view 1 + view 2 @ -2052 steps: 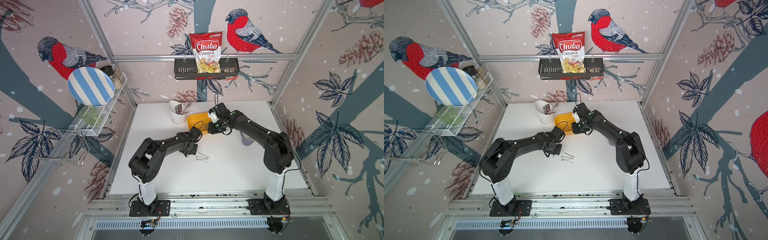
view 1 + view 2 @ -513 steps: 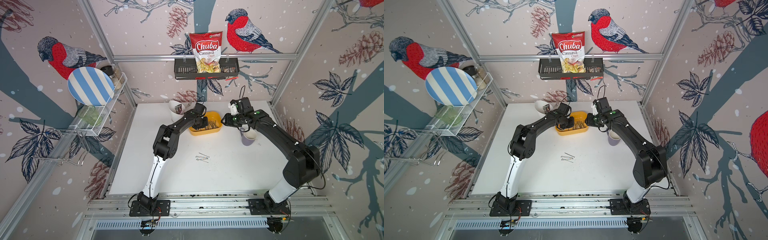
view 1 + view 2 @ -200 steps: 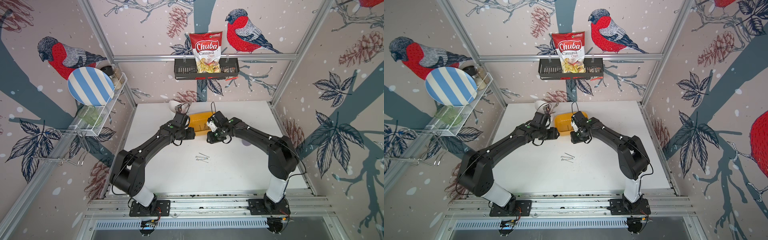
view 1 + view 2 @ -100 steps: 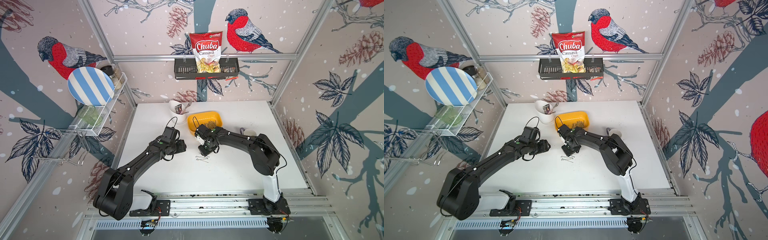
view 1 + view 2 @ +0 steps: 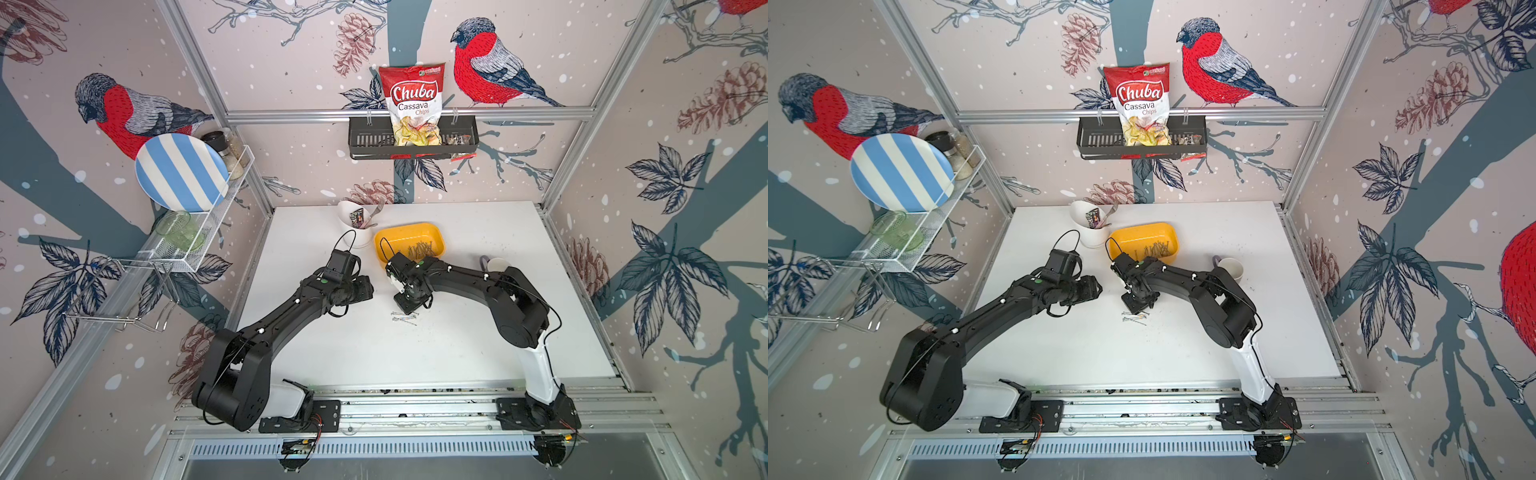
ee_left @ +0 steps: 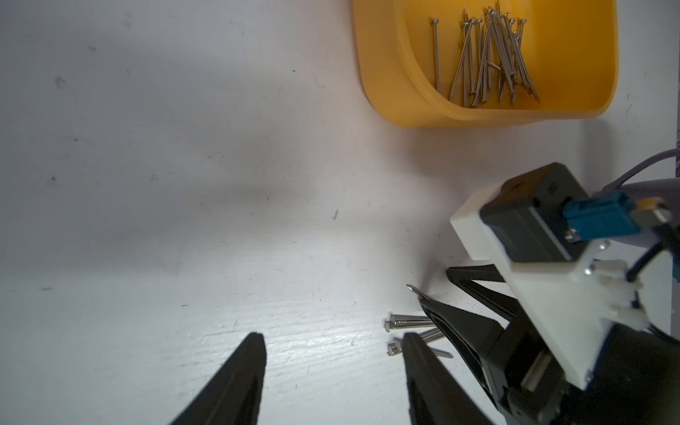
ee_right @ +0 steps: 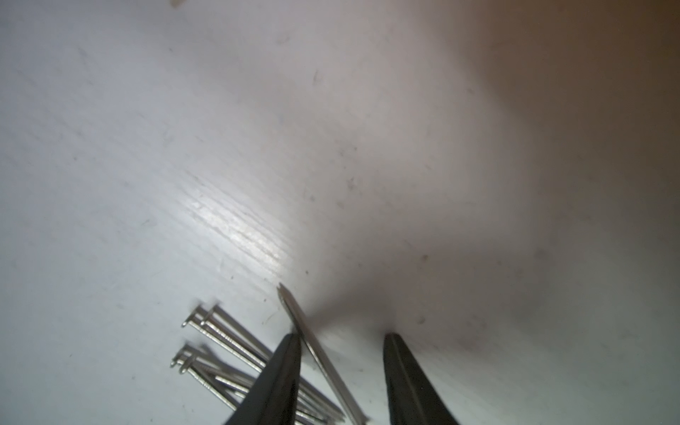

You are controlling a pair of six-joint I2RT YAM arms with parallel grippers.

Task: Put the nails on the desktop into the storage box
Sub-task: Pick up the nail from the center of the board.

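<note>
Listing items from the left wall across:

- Striped plate point(image 5: 180, 172): blue and white, standing on edge in the wire rack point(image 5: 195, 249).
- Left gripper point(image 5: 368, 291) point(image 6: 333, 349): over bare desktop point(image 5: 374, 353), jaws spread wide, nothing between them.
- Cutlery cup point(image 5: 358, 237): white, upright, at the back of the desktop, just beside the storage box.
- Loose nails point(image 5: 404, 318) point(image 5: 1134, 319) point(image 7: 220, 342): small cluster lying flat on the desktop near its middle, heads side by side, well apart from the storage box.
- Right gripper point(image 5: 409, 305) point(image 7: 342, 338): pointing down, tips at the desktop on the cluster's edge, jaws parted. A single nail point(image 7: 320, 353) lies between them, touching one finger point(image 7: 287, 368) and clear of the other, so it is not clamped.
- Storage box point(image 5: 409, 227) point(image 6: 404, 110): yellow, at the back of the desktop, behind the right gripper.
- Stored nails point(image 5: 422, 249) point(image 6: 485, 59): a heap lying roughly parallel inside the box.
- Mug point(image 5: 1230, 268): pale, beside the right arm.
</note>
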